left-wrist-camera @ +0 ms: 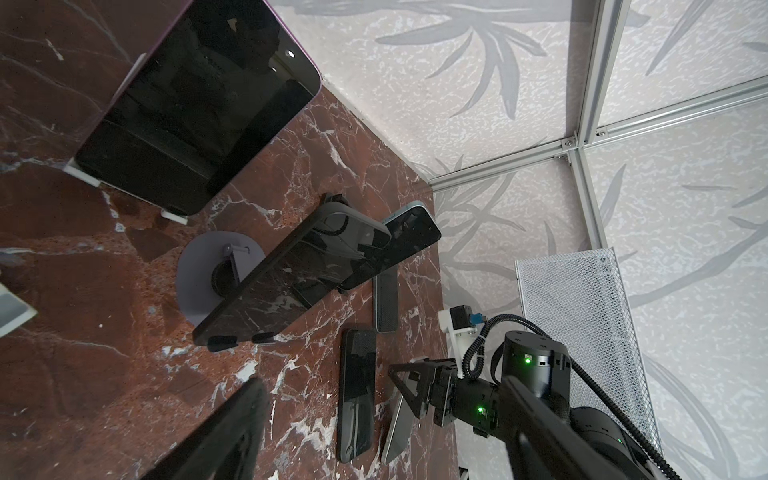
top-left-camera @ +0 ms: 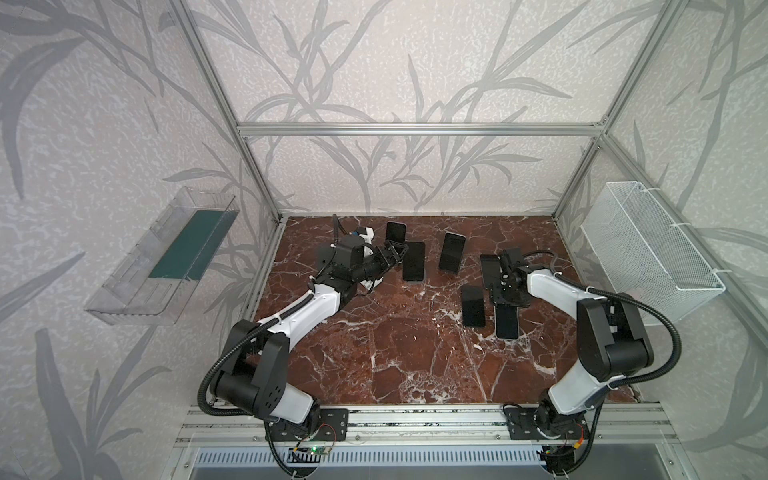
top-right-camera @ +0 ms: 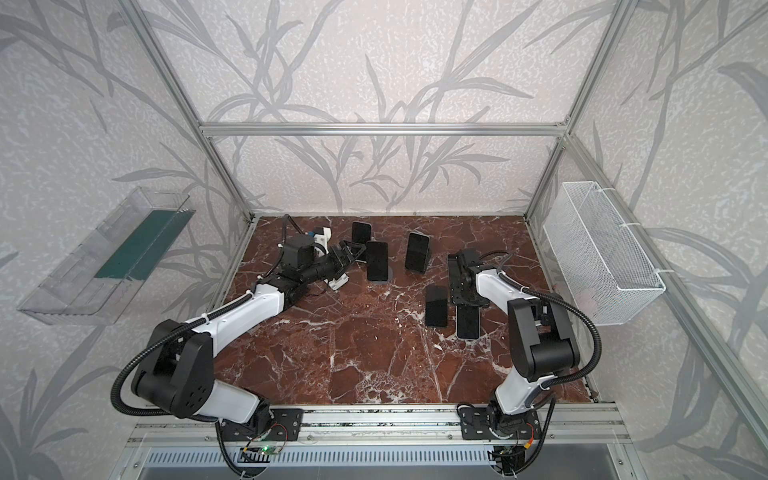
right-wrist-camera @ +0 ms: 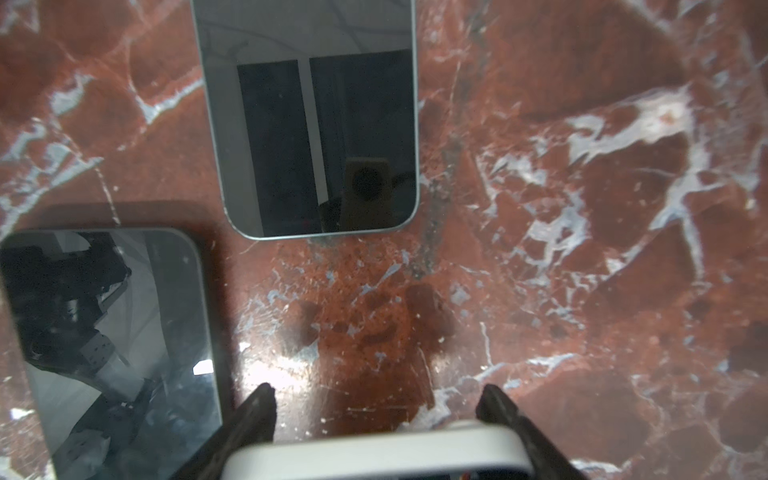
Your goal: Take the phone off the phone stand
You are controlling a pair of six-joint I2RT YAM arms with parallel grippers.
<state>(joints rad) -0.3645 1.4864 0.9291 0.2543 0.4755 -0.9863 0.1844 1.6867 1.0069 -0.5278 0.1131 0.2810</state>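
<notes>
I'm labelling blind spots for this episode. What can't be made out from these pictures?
1. Held phone: the right wrist view shows only its white edge in the right gripper; the frame's bottom edge cuts off the rest.
2. Any stand beneath it: that spot is covered by the right arm's wrist in both top views.
3. Left gripper: in the left wrist view its fingers are blurred and cut off at the bottom edge.

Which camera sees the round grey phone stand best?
The left wrist view: the round grey phone stand shows its base and arm there. In both top views its black phone mostly covers it; the right wrist view misses it.
</notes>
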